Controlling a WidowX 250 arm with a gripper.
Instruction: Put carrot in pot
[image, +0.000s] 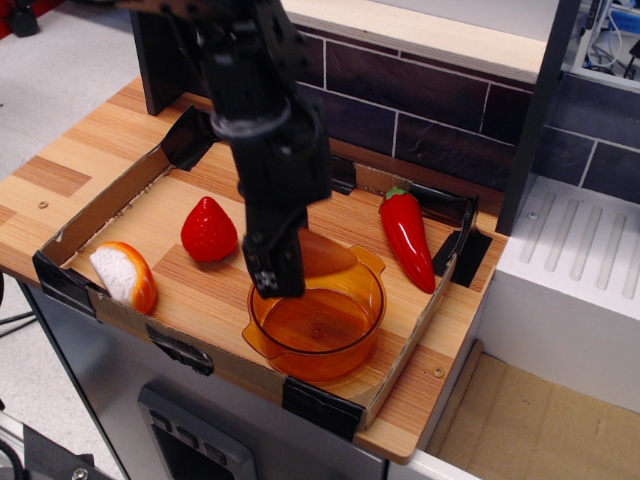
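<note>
The translucent orange pot (330, 335) with two side handles sits at the front of the cardboard tray. My black gripper (285, 270) hangs over the pot's back left rim, its fingertips at rim height. It is shut on the stubby orange carrot (325, 255), which sticks out to the right of the fingers, just above the pot's far rim. The arm hides the carrot's left end.
A red strawberry (209, 230) lies left of the pot. An orange-and-white wedge (125, 276) lies in the tray's front left corner. A long red chili pepper (405, 238) lies at the right. The low cardboard tray wall (100, 205) rings them on a wooden counter.
</note>
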